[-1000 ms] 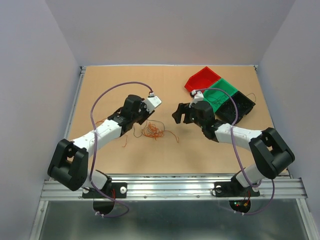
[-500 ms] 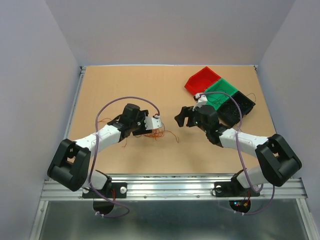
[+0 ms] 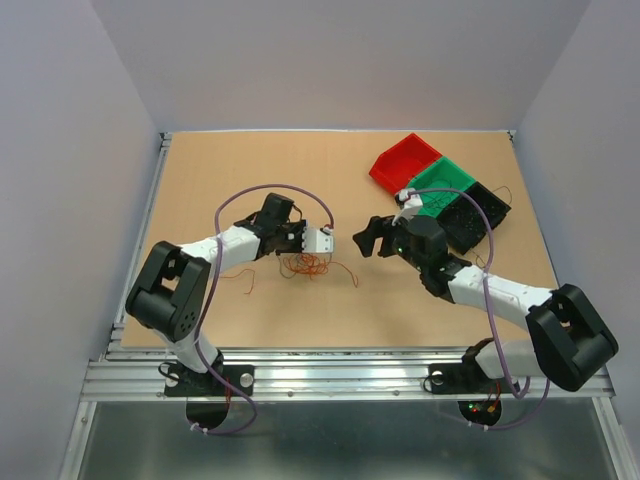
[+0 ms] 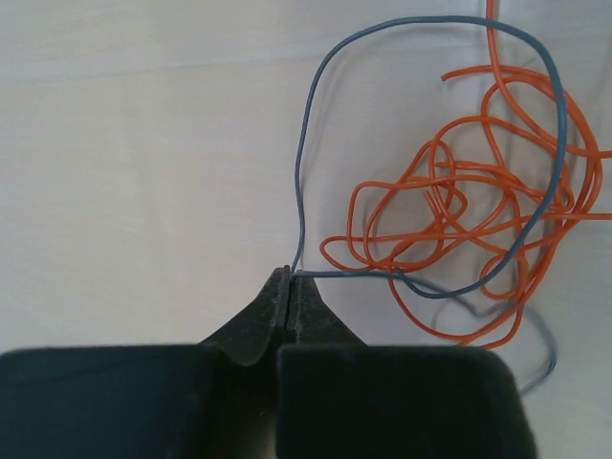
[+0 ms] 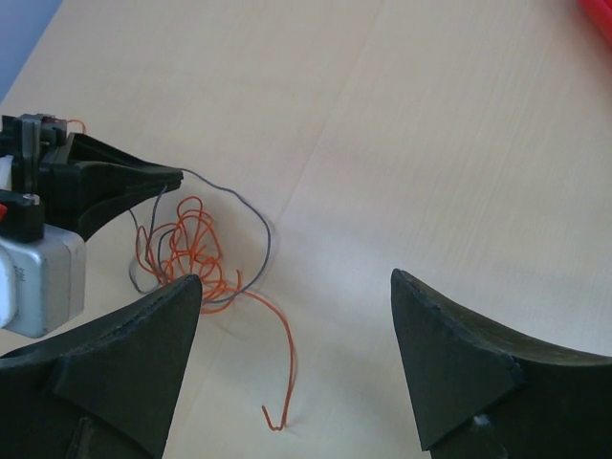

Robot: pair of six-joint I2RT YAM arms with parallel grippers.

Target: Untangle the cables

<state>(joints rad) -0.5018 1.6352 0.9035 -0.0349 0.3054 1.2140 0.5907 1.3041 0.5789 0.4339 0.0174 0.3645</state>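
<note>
Left end effector (image 4: 290, 287) is pinched shut on a thin grey cable (image 4: 304, 172). I see that cable loop through the orange cables (image 4: 459, 210), a curly tangle on the surface (image 4: 143, 143). My right end effector (image 5: 292, 287) hangs wide open nearby.

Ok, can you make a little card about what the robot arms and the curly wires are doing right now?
Left gripper: shut, pinching the grey wire at its tips
Grey wire: loops around and through the orange tangle
Orange tangle: on the table, next to the left gripper
Right gripper: open, holding nothing, facing the tangle
Bins: red bin, green bin, black bin, in a row at the far right
</note>
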